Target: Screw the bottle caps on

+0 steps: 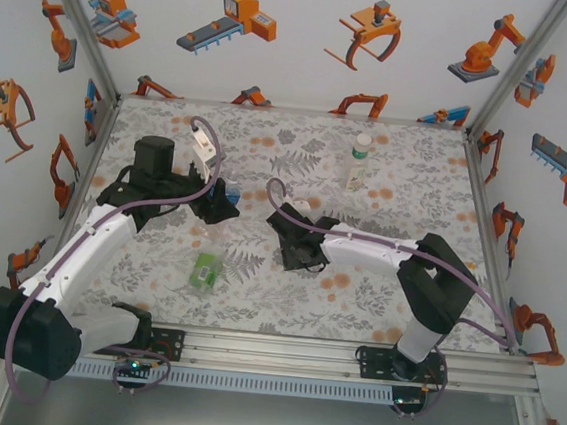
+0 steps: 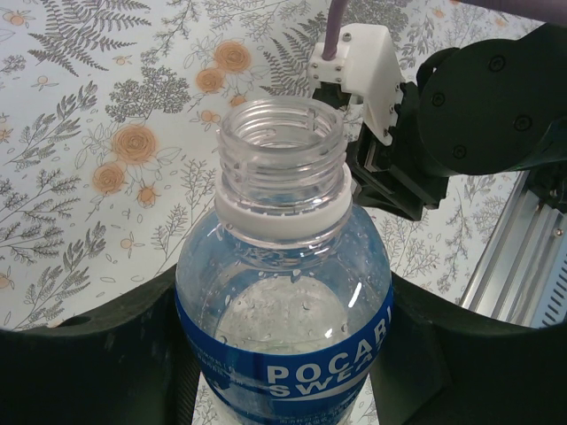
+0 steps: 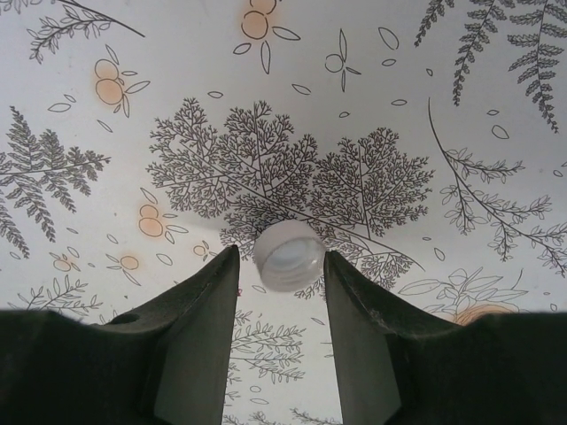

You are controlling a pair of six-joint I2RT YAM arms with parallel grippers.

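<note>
White walls (image 1: 306, 79), orange robot drawings (image 1: 232, 22); fern-and-flower tablecloth (image 1: 415, 200); aluminium corner posts (image 1: 83, 28); metal rail (image 1: 280, 351) near edge.

On the bottle (image 2: 283, 292) in the left wrist view, the blue label (image 2: 292, 376) reads "POCARI" in white capitals. Below it stands "SWEA", cut off by the bottle's curved side. In the top view, the print on the lying bottle (image 1: 205, 270) and the slim bottle (image 1: 359, 160) is too small to read.
</note>
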